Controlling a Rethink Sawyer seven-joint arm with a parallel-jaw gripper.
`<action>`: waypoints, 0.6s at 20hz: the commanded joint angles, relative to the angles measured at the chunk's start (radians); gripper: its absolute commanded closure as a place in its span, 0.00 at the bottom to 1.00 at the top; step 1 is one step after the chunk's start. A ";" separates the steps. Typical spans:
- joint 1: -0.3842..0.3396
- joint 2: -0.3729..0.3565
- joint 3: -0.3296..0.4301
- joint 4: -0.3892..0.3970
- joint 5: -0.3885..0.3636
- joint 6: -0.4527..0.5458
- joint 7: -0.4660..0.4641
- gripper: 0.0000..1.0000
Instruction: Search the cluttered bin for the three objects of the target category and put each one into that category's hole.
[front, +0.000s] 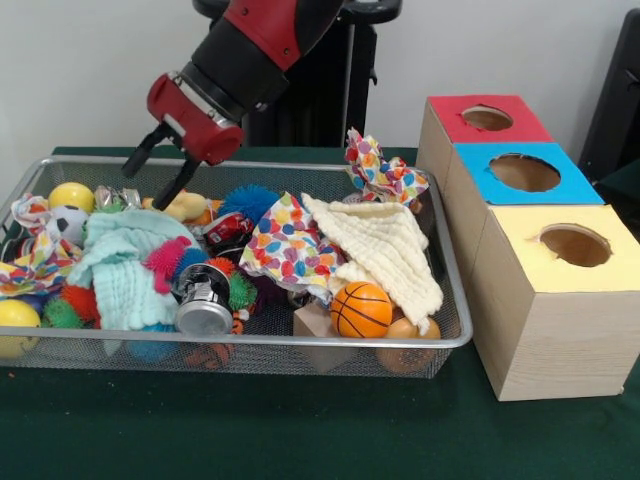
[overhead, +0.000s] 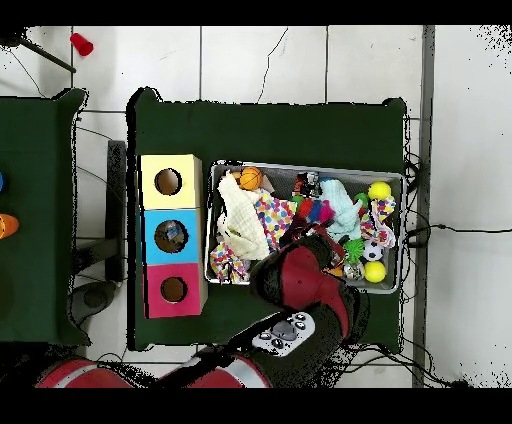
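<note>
Overhead and from across the table alike, the red and black arm (front: 262, 40) reaches down over the wide silver wire-mesh bin (front: 455, 300), and its red-housed gripper (front: 158, 175) hangs just above the clutter near the bin's far rim with its two black fingers (front: 178, 182) spread apart and nothing between them. Directly below the fingertips lie a crinkly silver item and a pale yellowish toy (front: 186, 206). Nearer the camera, a black-and-silver metal can (front: 203, 298) lies on its side beside a mint-green knitted cloth (front: 128, 262) and a pink spiky rubber ball (front: 166, 259). A confetti-patterned cloth (front: 284, 243) and a cream waffle-weave cloth (front: 388, 252) drape over the middle of the heap, with a small orange basketball (front: 360, 309) at the front rim. I cannot make out any clear plastic bottle among the clutter in either view. Beside the bin stand three pale wooden boxes in a row; the red-topped box (front: 436, 122) sits farthest from the camera, and its round hole (front: 487, 118) is open and uncovered, well apart from the gripper.
</note>
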 joint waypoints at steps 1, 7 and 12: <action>-0.089 -0.124 0.298 0.039 -0.042 0.257 0.046 0.00; -0.171 -0.138 0.404 0.044 -0.041 0.354 0.022 0.00; -0.281 -0.124 0.536 0.051 -0.030 0.423 -0.006 0.00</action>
